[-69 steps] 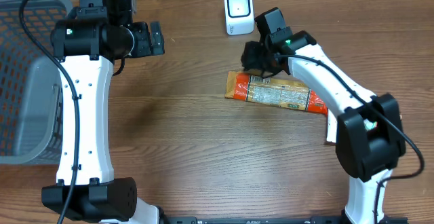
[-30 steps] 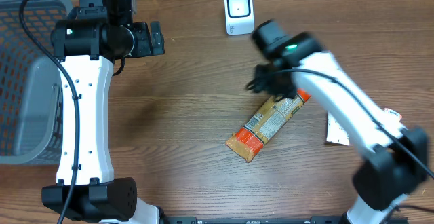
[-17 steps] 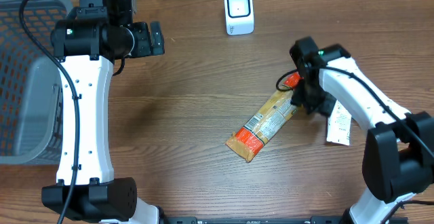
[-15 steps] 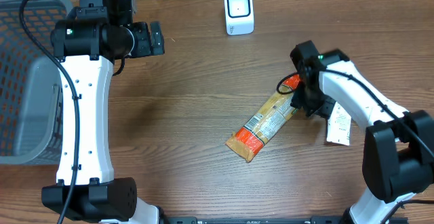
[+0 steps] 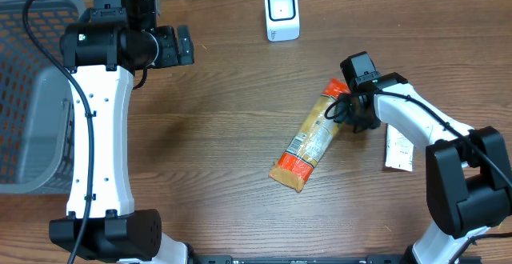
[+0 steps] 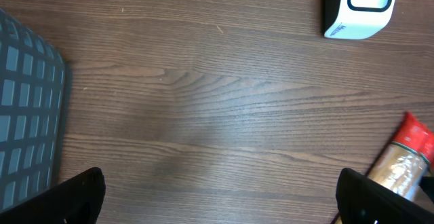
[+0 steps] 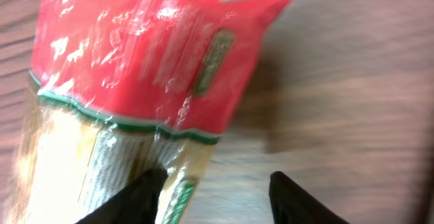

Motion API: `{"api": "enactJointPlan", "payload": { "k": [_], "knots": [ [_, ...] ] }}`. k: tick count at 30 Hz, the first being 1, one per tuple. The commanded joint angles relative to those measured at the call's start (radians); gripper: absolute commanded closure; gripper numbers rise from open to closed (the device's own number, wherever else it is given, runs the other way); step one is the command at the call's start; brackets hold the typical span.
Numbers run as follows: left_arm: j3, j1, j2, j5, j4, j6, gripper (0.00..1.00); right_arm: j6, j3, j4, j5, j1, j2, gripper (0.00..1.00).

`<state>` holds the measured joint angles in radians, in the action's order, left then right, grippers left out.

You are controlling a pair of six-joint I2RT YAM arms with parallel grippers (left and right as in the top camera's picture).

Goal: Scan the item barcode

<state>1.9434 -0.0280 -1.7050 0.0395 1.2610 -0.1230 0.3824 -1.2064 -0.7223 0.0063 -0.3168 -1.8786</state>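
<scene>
The item is a long pasta packet (image 5: 310, 134) lying diagonally on the table, red end (image 7: 146, 54) up and to the right, orange end toward the front. My right gripper (image 5: 350, 114) sits low at the red end. In the right wrist view the right gripper (image 7: 217, 200) is open: one finger (image 7: 132, 198) lies over the packet's edge, the other (image 7: 298, 200) over bare wood. The white scanner (image 5: 282, 14) stands at the back. My left gripper (image 5: 180, 46) hovers far left, and in its own view the left gripper (image 6: 224, 197) is wide open over bare wood.
A grey mesh basket (image 5: 32, 96) fills the left edge, and its corner (image 6: 27, 115) shows in the left wrist view. A white paper slip (image 5: 398, 148) lies just in front of the right arm. The scanner (image 6: 359, 3) and the packet's red end (image 6: 407, 149) show in the left wrist view.
The packet swung from lying across the table to a steep diagonal. My right gripper moved right past its red end, then back in against it. The left arm stayed still.
</scene>
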Motion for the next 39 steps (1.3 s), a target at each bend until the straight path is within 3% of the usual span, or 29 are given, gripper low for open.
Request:
{"api": "enactJointPlan", "payload": {
  "k": [1, 6, 14, 18, 25, 28, 39],
  "knots": [
    [0.004, 0.002, -0.003, -0.006, -0.002, 0.015, 0.0, -0.244, 0.009, 0.039, -0.246, -0.019, -0.015, 0.51],
    [0.004, 0.002, -0.003, -0.006, -0.002, 0.015, 0.0, -0.361, 0.008, 0.056, -0.37, -0.082, -0.015, 0.51],
    [0.004, 0.002, -0.003, -0.006, -0.002, 0.015, 0.0, -0.322, -0.033, 0.045, -0.42, -0.153, -0.014, 0.32],
    [0.004, 0.002, -0.003, -0.006, -0.001, 0.015, 0.0, -0.215, -0.116, -0.055, -0.397, -0.122, -0.007, 0.35],
    [0.004, 0.002, -0.003, -0.006, -0.002, 0.015, 0.0, 0.027, -0.208, -0.214, -0.011, -0.055, -0.003, 0.39],
    [0.004, 0.002, -0.003, -0.006, -0.002, 0.015, 0.0, 0.04, -0.2, -0.212, 0.082, -0.051, -0.029, 0.39],
    [0.004, 0.002, -0.003, -0.006, -0.002, 0.015, 0.0, 0.033, -0.2, -0.139, 0.098, -0.095, -0.213, 0.44]
  ]
}}
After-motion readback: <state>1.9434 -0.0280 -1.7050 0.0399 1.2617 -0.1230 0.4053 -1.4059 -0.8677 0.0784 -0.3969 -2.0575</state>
